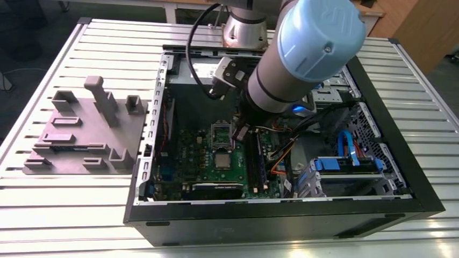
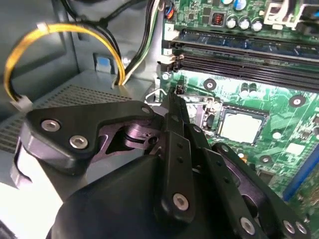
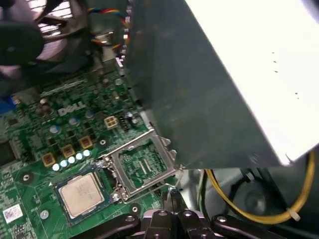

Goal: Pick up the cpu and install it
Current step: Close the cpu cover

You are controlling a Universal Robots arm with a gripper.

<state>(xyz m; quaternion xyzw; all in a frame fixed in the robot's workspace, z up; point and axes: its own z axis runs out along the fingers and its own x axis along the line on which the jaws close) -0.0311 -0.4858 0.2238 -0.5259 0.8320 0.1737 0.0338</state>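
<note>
Hand (image 2: 172, 107) with jaws drawn together, nothing seen between them, hangs just beside the flipped-up load frame (image 3: 144, 164); one cpu (image 3: 81, 194) sits in the one socket beyond, so a careless descent could, I judge, knock that open frame or scrape the motherboard (image 3: 55, 139).

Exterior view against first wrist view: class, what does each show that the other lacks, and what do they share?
Exterior view alone: the grey fixture block on the slatted table, the computer case and the robot arm.
First wrist view alone: the yellow cable and the power-supply box.
Shared: the green motherboard, the cpu in its socket, and the raised socket frame.
</note>
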